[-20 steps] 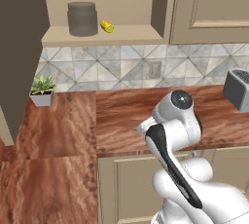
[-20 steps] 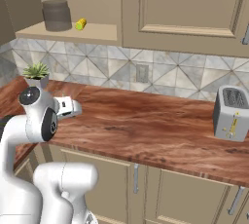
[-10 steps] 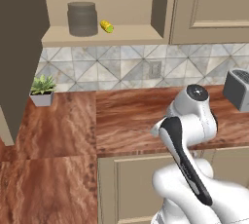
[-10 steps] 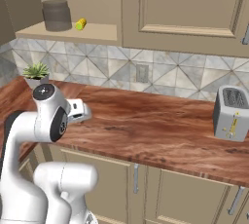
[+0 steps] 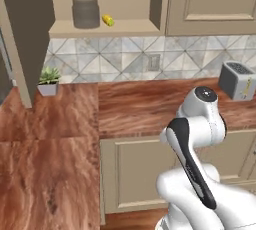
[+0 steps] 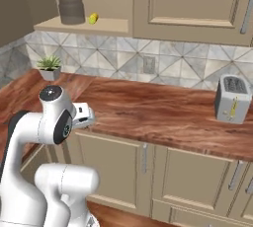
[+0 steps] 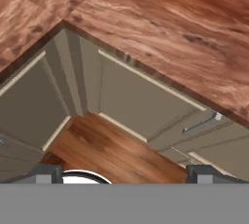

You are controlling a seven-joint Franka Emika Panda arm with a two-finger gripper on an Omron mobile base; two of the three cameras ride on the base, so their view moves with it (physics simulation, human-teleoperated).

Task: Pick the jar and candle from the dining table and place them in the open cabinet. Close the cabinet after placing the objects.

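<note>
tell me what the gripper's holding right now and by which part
Nothing. In the hand view the gripper is open with only floor and cupboard fronts between its fingertips. The jar and candle sit on the cabinet shelf.

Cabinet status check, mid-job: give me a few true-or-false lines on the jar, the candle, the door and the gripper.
1. The jar stands on the cabinet shelf. True.
2. The candle lies on the counter by the toaster. False: it is on the shelf beside the jar.
3. The cabinet is closed. False: its door stands open.
4. The gripper is open and holds nothing. True.
5. A potted plant sits on the counter below the shelf. True.
</note>
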